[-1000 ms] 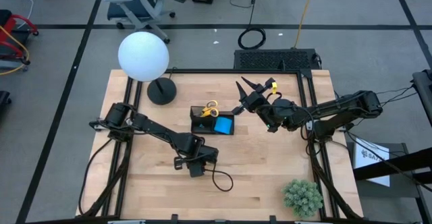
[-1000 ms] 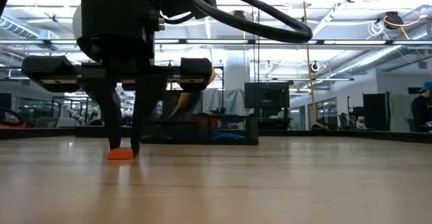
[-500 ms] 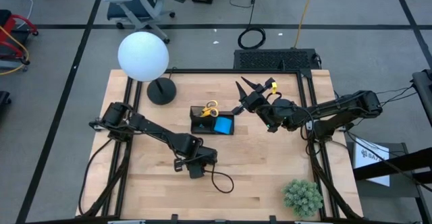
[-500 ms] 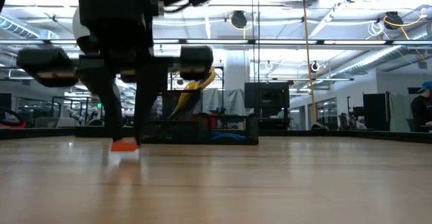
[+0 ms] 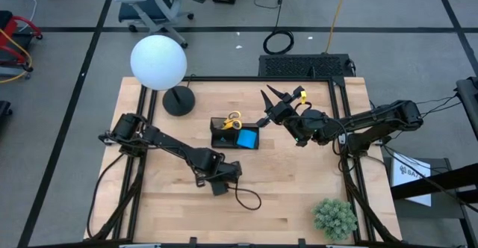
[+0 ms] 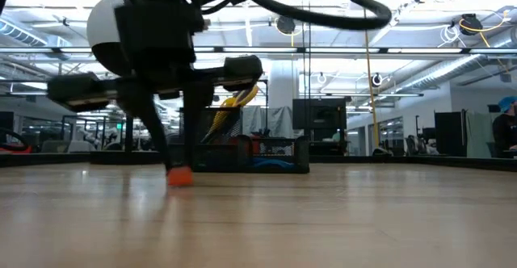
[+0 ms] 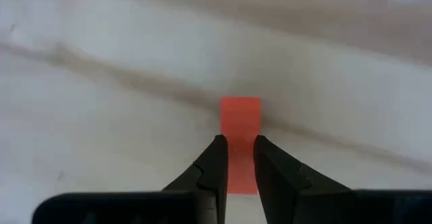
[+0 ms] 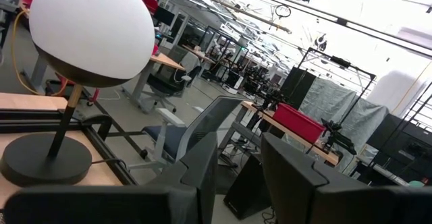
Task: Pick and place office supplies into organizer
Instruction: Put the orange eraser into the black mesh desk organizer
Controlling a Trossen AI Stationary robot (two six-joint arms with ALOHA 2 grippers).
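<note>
Holding: left claw (image 7: 236,158) pinches the small red eraser (image 7: 240,119) narrowly, low over the counter (image 5: 299,196), in front of the organizer (image 5: 234,137).
Reason: the grip looks meant to carry the eraser to a compartment.
Organizer: scissors (image 5: 232,119) and blue pad (image 5: 248,139) already sit inside.
Right claw (image 5: 275,98): raised beyond the organizer, fingers parted, empty, waiting.
Change: the eraser has shifted sideways toward the organizer, lifted slightly.

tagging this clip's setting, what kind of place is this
Probably a robotics lab in a large open workspace: a wooden table in a black frame, exposed ceiling trusses, and rows of desks and office chairs beyond.
</note>
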